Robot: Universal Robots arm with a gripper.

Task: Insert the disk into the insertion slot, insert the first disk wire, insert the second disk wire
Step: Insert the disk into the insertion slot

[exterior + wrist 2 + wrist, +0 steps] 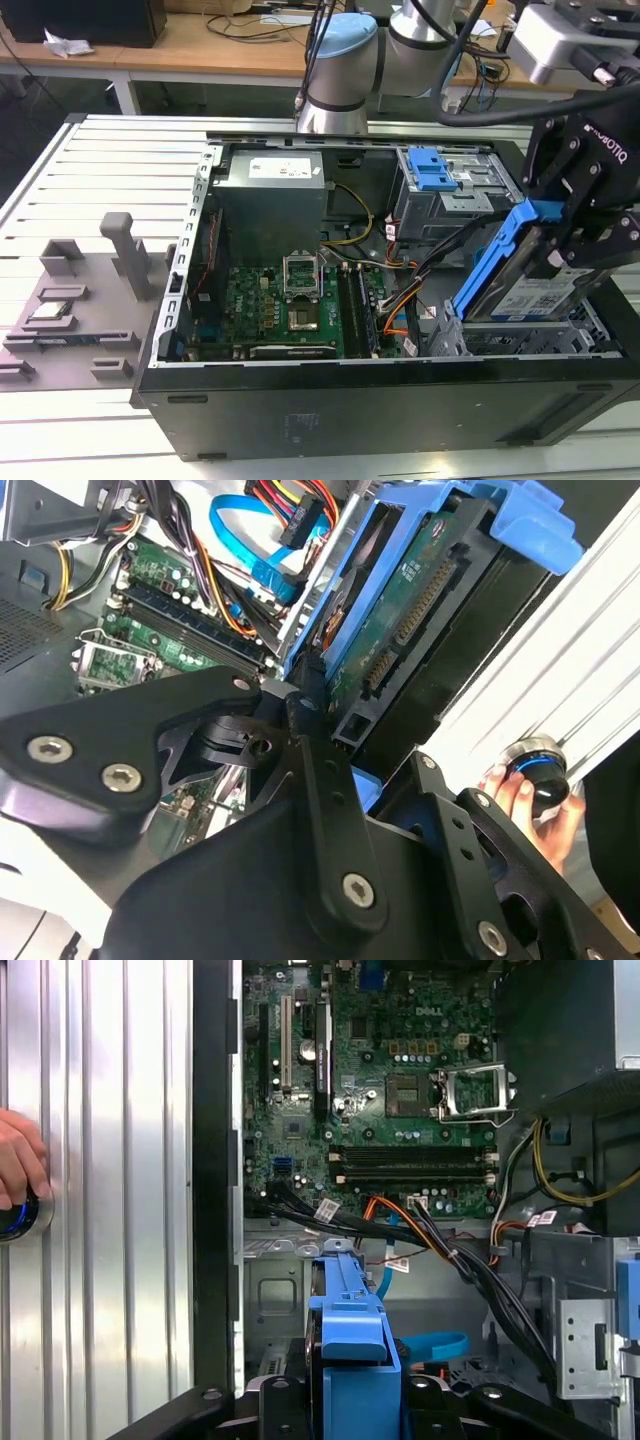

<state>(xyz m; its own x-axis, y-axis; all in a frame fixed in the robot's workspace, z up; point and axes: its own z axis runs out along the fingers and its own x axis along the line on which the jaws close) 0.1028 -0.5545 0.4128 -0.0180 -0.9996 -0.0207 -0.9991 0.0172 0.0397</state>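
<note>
One open tower case lies on its side on the slatted bench in the exterior view. The bench on the view's left is free apart from a grey fixture. At the case's end on the view's right, the claw is clamped on the disk. The disk hangs steeply tilted, its blue carrier rail rising toward the claw. Its low edge sits at the mouth of the insertion slot, the grey perforated cage against the case's near wall; whether the two touch cannot be told. Just behind stands the taller bay with its blue latch plate. A bundle of cables crosses the gap between bay, cage and motherboard, leaving little room on that side.

In the second wrist view, the disk's green circuit side faces the camera, and one of the black fingers presses its blue-framed edge. Beyond the case, a person's hand rests on a round button on the bench.

In the first wrist view, the carrier's blue end is over the right edge of the grey cage. Cables run close alongside it, and the case's black side wall borders the cage.
</note>
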